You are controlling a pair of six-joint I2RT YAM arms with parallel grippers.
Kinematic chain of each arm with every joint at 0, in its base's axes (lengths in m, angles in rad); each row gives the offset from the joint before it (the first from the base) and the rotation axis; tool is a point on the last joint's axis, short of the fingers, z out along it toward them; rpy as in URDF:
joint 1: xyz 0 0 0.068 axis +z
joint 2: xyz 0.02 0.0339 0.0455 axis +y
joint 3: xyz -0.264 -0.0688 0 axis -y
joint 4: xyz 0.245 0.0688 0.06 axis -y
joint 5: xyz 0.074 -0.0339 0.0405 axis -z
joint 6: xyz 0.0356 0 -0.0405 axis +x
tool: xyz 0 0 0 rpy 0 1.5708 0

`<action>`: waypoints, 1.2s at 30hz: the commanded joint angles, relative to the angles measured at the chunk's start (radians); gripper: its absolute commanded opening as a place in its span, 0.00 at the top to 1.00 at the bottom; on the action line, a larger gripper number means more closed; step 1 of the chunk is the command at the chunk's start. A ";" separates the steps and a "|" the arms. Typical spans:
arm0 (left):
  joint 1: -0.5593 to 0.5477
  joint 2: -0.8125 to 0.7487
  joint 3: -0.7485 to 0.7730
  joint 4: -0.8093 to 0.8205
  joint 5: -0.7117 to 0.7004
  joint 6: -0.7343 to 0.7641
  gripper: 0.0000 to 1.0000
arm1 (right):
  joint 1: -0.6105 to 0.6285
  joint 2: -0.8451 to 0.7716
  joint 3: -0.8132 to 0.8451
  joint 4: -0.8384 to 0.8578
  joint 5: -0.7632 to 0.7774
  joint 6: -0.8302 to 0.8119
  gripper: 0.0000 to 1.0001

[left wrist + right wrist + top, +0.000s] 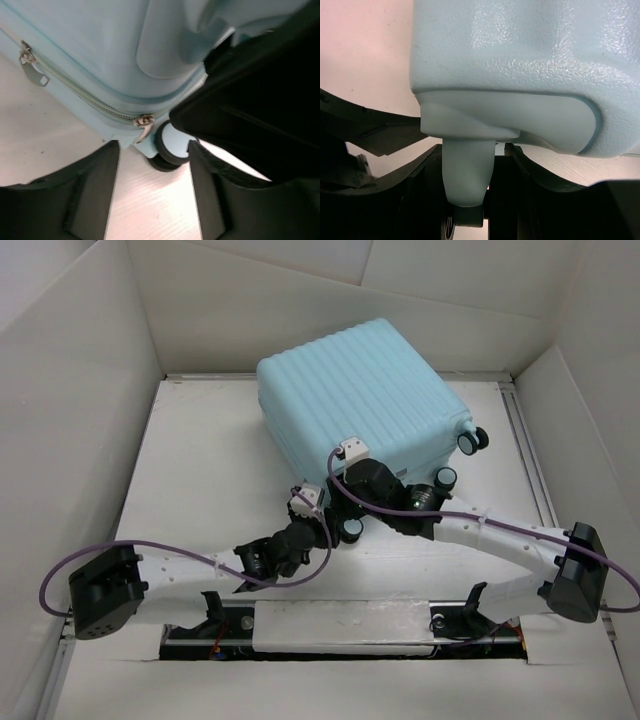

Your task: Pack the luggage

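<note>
- Top view: the luggage (pixel 360 390) lies closed, ribbed shell up, toward the back of the worktop (pixel 200 470), with its casters facing the near right.
- Left wrist view: the left gripper (pixel 152 200) is spread and holds nothing. A caster wheel (pixel 170 145) sits just beyond the gap, below the closed zipper (pixel 85 97).
- Right wrist view: the right gripper (pixel 468 185) pinches a caster stem (pixel 467 165) under the luggage's corner.

Overhead camera looks down from behind; both wrist cameras sit close against the luggage (pixel 360 390).
</note>
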 commanded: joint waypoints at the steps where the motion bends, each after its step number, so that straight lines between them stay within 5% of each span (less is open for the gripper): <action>1: -0.001 0.057 0.098 0.044 -0.078 0.014 0.50 | -0.005 -0.034 0.055 0.093 -0.033 -0.014 1.00; 5: -0.001 0.135 0.118 0.016 -0.207 -0.009 0.55 | -0.005 -0.059 0.013 0.160 -0.110 -0.014 1.00; 13: -0.001 0.187 0.063 0.260 -0.254 0.007 0.54 | -0.005 -0.082 -0.025 0.222 -0.234 -0.005 1.00; 16: -0.001 0.175 0.028 0.403 -0.254 0.066 0.66 | -0.005 -0.082 -0.036 0.246 -0.245 0.005 1.00; 17: -0.001 0.175 0.027 0.432 -0.254 0.085 0.79 | -0.005 -0.082 -0.045 0.246 -0.245 0.014 1.00; 21: 0.027 0.166 0.017 0.464 -0.308 0.127 1.00 | -0.005 -0.094 -0.066 0.246 -0.226 0.014 1.00; 29: 0.045 -0.006 -0.110 0.401 -0.406 0.089 1.00 | -0.016 -0.158 -0.123 0.246 -0.179 0.014 1.00; 36: 0.172 -0.120 -0.158 0.270 -0.339 0.005 1.00 | -0.027 -0.193 -0.165 0.206 -0.150 0.005 1.00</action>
